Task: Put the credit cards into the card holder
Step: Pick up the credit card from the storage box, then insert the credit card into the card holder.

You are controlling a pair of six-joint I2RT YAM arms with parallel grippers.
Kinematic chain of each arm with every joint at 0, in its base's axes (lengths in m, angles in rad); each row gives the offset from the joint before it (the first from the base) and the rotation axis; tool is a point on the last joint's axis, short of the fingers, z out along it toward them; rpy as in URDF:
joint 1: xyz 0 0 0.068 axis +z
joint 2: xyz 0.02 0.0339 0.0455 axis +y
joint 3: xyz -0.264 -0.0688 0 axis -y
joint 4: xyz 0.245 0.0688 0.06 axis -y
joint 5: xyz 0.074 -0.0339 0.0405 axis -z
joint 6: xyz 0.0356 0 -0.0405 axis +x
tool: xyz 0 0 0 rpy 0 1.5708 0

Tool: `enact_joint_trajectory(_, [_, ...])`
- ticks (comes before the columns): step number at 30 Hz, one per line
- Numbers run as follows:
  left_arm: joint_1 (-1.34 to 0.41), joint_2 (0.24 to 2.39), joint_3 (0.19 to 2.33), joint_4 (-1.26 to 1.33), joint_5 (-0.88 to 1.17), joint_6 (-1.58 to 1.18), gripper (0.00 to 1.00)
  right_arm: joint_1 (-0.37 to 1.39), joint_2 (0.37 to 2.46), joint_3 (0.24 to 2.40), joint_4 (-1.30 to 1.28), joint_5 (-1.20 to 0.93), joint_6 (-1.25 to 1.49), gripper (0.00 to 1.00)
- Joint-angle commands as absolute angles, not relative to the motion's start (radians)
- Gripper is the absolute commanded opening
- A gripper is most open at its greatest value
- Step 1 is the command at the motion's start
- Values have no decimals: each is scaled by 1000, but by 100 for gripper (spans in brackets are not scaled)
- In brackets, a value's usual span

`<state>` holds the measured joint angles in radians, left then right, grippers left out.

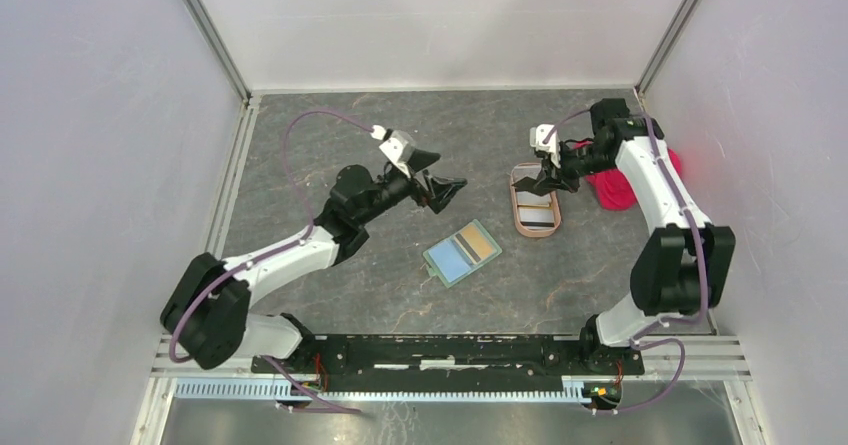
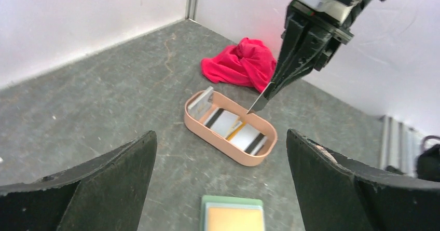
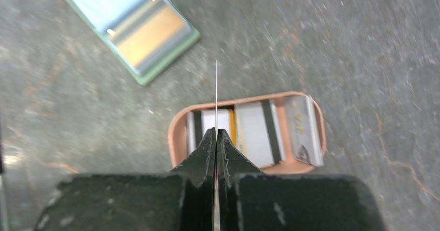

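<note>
The grey table (image 1: pixel 400 295) lies under both claws. The left claw (image 1: pixel 445 171) hangs above it with its jaws spread wide and nothing between them. The right claw (image 3: pixel 216 135) is pinched tight on a single card (image 2: pixel 258 102), which the right wrist camera sees edge-on as a hairline.

Behind the right claw, on its outer side, the red cloth (image 2: pixel 241 62) lies bunched. Straight beneath that claw sits the pinkish tray (image 2: pixel 200 127). The held card's lower edge hangs over the tray (whether it touches what lies inside, I cannot tell).

The card holder (image 1: pixel 460 253) lies open and flat, just below and ahead of the left claw and well apart from the right claw, toward the arm bases. One half shows pale blue, the other orange.

Smallest are the credit cards (image 2: pixel 225 122) in the tray under the right claw, whitish with dark stripes and one yellow edge.
</note>
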<state>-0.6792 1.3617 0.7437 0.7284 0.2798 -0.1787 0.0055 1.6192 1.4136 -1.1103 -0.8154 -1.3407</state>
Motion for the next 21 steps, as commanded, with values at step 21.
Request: enact_joint_trajectory(21, [-823,1128,344,949,177,-869,100,8,1146,469,440,-1278,330,0])
